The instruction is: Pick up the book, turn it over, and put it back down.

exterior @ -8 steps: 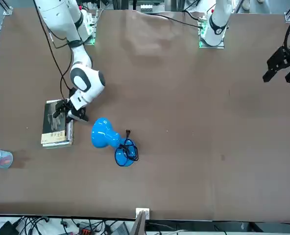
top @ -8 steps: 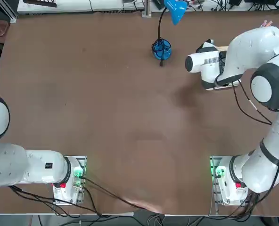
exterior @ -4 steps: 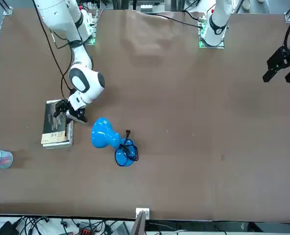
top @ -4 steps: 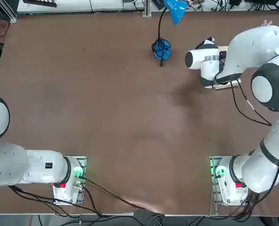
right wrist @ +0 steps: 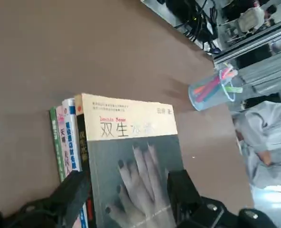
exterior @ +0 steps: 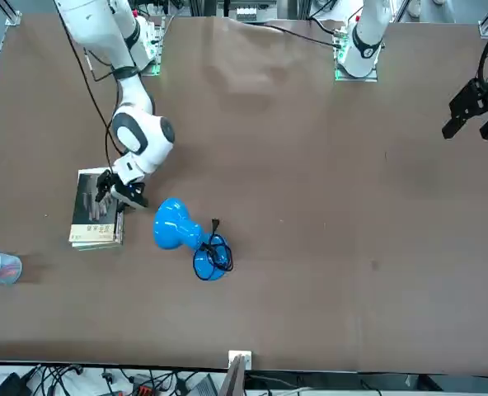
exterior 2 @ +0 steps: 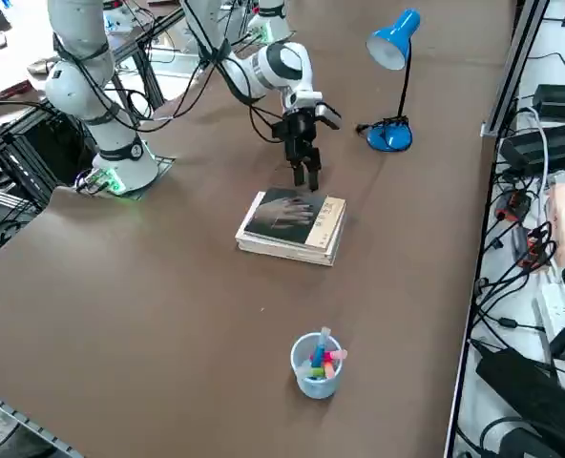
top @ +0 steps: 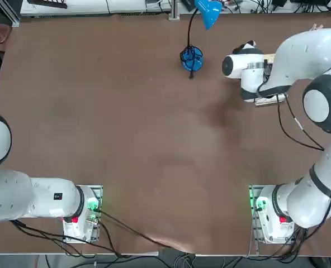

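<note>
Away from the bench's edges, the right gripper (exterior 2: 307, 177) hovers, fingers spread, over the book (exterior 2: 293, 225), cover up; which stage is unclear.

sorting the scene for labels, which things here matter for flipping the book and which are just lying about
In the job:
book
right hand, open at the book's edge

Just lying about:
blue desk lamp
cup of pens
</note>
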### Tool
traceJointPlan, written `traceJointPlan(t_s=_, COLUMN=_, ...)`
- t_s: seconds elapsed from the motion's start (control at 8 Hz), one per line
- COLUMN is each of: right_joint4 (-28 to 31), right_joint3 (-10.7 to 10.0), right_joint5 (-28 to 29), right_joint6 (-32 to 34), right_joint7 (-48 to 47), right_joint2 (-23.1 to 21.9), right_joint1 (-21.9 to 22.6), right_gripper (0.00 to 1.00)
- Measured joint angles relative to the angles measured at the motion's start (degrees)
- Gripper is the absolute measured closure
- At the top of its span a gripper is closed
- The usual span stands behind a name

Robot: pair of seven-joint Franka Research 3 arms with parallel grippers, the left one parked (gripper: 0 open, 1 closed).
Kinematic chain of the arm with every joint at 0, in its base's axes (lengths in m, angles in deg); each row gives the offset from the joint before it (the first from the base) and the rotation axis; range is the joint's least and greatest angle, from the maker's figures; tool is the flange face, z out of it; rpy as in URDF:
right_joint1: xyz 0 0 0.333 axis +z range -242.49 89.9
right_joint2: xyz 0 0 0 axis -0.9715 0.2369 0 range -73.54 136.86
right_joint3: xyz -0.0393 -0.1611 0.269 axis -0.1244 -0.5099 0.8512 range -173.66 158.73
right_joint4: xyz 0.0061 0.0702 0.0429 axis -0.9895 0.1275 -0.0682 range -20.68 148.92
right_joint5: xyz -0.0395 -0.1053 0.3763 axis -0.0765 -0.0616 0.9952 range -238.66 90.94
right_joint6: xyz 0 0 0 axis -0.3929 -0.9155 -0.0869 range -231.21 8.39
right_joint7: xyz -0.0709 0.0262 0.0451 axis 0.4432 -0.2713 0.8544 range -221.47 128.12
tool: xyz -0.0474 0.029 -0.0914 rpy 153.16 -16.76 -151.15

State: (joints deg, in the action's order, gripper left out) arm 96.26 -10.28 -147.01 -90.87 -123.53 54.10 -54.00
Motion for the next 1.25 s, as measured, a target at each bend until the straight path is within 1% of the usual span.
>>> traceJointPlan(t_s=0.25, right_joint4=0.66, right_joint3=-0.01, right_joint5=0.65, right_joint6=-1.77, right_joint7=1.2, right_joint2=-2.95, right_joint1=-1.2, right_gripper=0.01)
traceJointPlan(t_s=0.38, right_joint4=0.43, right_joint3=0.0, right_joint5=3.35, right_joint6=-2.14, right_joint7=3.68, right_joint2=-4.16, right_joint1=-1.2, right_gripper=0.01)
traceJointPlan(t_s=0.75, right_joint4=-3.27, right_joint3=-0.07, right_joint5=18.15, right_joint6=-2.35, right_joint7=19.77, right_joint2=-8.46, right_joint1=-1.47, right_gripper=0.01)
traceJointPlan(t_s=1.12, right_joint4=-6.37, right_joint3=-0.32, right_joint5=31.88, right_joint6=-2.25, right_joint7=36.93, right_joint2=-12.26, right_joint1=-4.51, right_gripper=0.01)
traceJointPlan(t_s=1.25, right_joint4=-7.56, right_joint3=-0.37, right_joint5=36.64, right_joint6=-1.29, right_joint7=42.0, right_joint2=-13.32, right_joint1=-5.34, right_gripper=0.01)
